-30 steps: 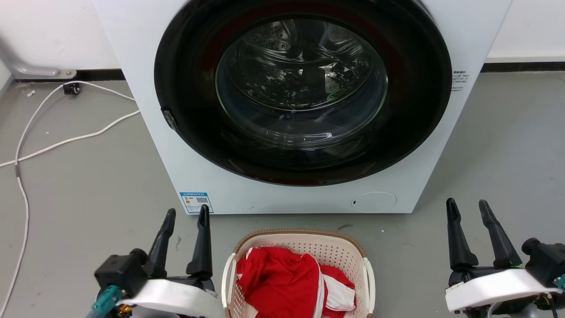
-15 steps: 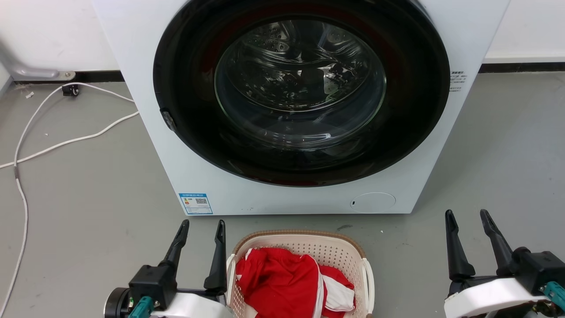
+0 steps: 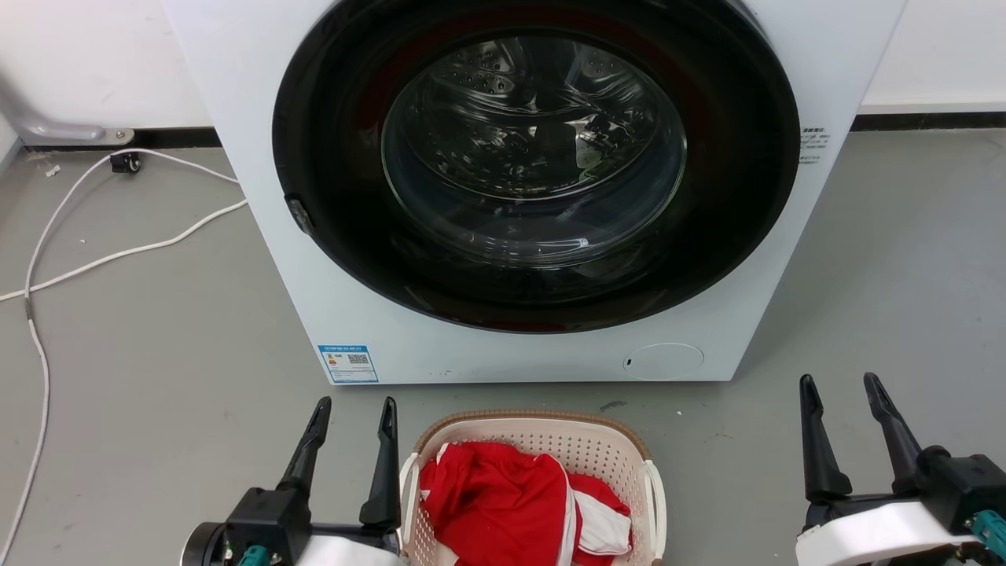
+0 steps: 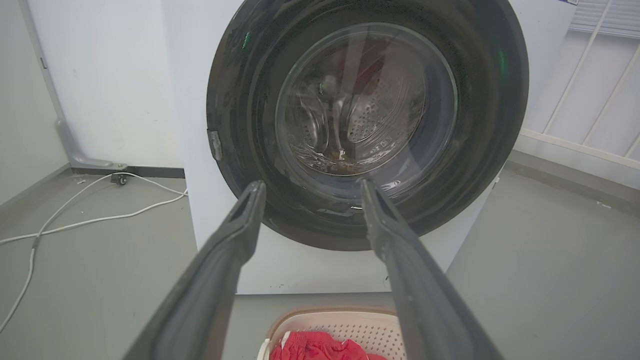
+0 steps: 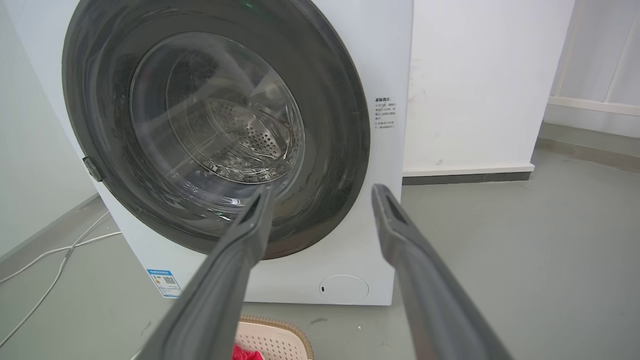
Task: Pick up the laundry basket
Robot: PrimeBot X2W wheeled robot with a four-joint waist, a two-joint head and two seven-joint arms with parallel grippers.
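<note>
The basket (image 3: pixel 585 450) stood on the floor (image 3: pixel 157 377) just before the washer (image 3: pixel 314 314), between the two grippers, with its near end cut off by the head view's lower edge.

The left gripper (image 3: pixel 355 407) was open and empty. Its inner finger lay just beside the basket's left handle (image 3: pixel 406 487); whether the two touched could not be told. The right gripper (image 3: pixel 839 383) was likewise open and empty, and well apart from the right handle (image 3: pixel 657 503).

Risks noted:
- A lift begun from the left alone would likely tip the basket and shed its load, as the right side had no support.
- The left finger, being so close, could shove the light basket sideways rather than take the handle.
- The handles looked thin and smooth, and a shallow grip might slip.
- The washer stood near, so a forward swing could strike its front.

Contents: the basket held a red garment (image 3: pixel 495 503) with white trim, heaped below the rim, part of it lying toward the right wall. The washer's drum, behind a door that appeared shut, looked empty, though reflections on the glass left this uncertain.
</note>
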